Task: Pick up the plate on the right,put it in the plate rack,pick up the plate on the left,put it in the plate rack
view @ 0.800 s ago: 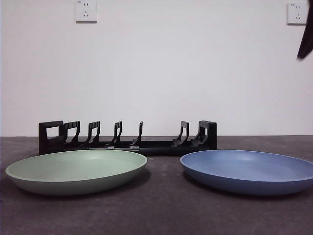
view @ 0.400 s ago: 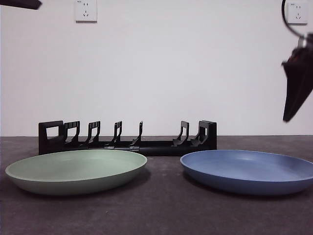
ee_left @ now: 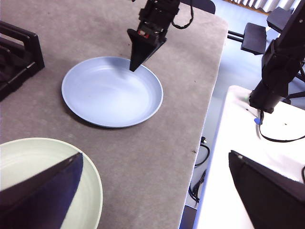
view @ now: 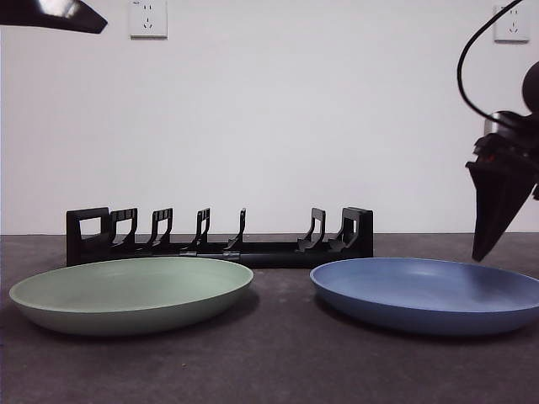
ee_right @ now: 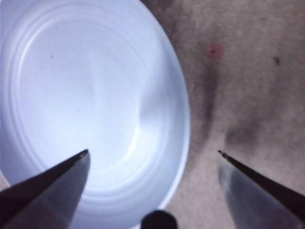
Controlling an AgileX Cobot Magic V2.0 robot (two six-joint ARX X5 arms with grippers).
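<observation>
The blue plate [view: 429, 295] lies flat at the right and shows pale in the right wrist view [ee_right: 90, 105]. My right gripper [view: 486, 240] hangs just above its right rim, open [ee_right: 153, 151]: one jaw is over the plate's inside, the other over the table outside the rim. The left wrist view shows that same right gripper [ee_left: 142, 50] over the far edge of the blue plate [ee_left: 112, 90]. On the left lies the green plate [view: 130, 295]. The black plate rack [view: 219, 236] stands behind both plates with nothing in its slots. My left gripper [ee_left: 155, 153] is open, high above the green plate [ee_left: 47, 181].
The left arm shows only as a dark tip [view: 50, 13] at the top left corner. The table's front edge [ee_left: 209, 109] runs close beside the blue plate, with a white bench [ee_left: 248, 143] beyond it. A white wall with sockets stands behind the rack.
The right gripper has come down from the top right corner to just above the blue plate's right rim. The left arm's tip has entered at the top left. Plates and rack are unmoved.
</observation>
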